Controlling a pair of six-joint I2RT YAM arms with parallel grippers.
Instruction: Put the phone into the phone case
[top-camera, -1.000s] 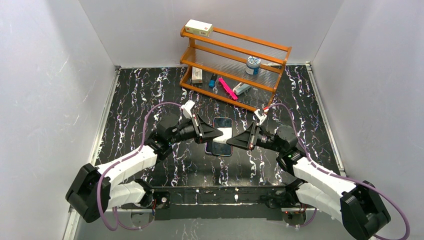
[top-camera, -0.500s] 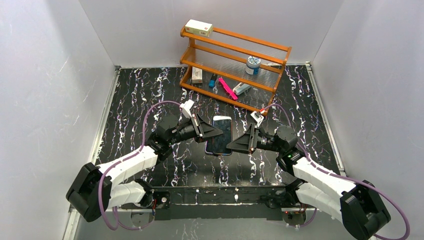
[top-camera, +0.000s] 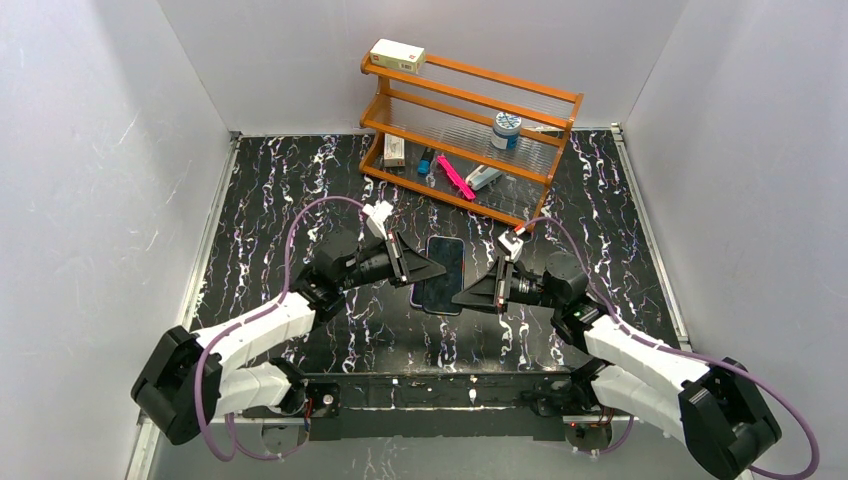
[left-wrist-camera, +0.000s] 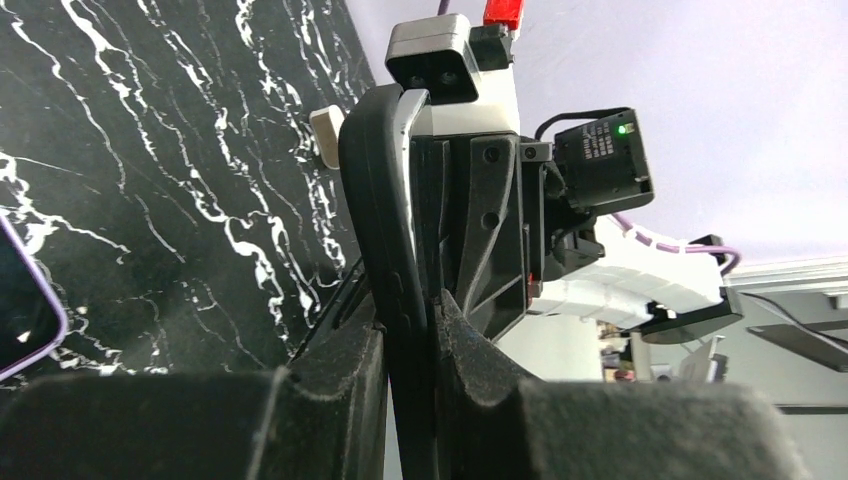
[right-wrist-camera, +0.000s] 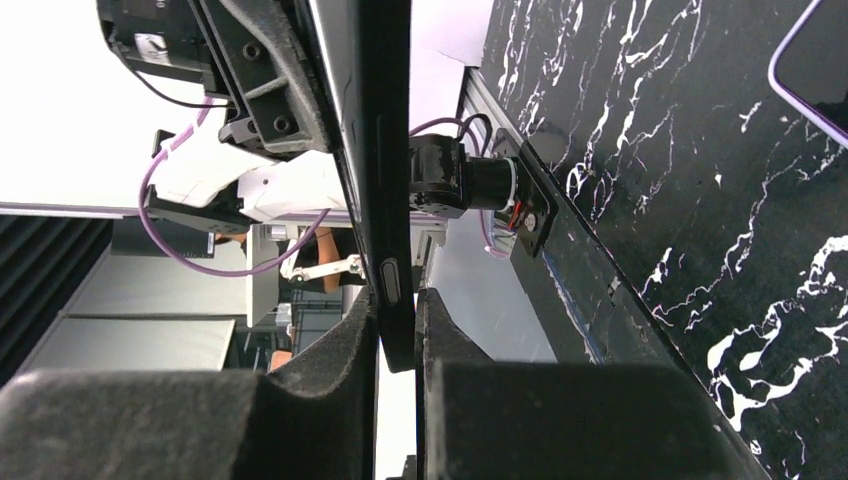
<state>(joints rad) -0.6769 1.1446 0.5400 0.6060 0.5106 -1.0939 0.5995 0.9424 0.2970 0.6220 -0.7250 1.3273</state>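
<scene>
The left hand (left-wrist-camera: 405, 315) pinches the phone case (left-wrist-camera: 380, 180); the right hand (right-wrist-camera: 395, 305) pinches the phone (right-wrist-camera: 385, 150), both up over the bench (top-camera: 280, 200). The phone looks stiff and slippery (glass breaks), so grip its edges.

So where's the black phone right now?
The phone is pinched in the right fingers. In the top view it is mid-table between both arms, on the near side of the wooden shelf, with the lavender-edged phone on the table close by.
</scene>
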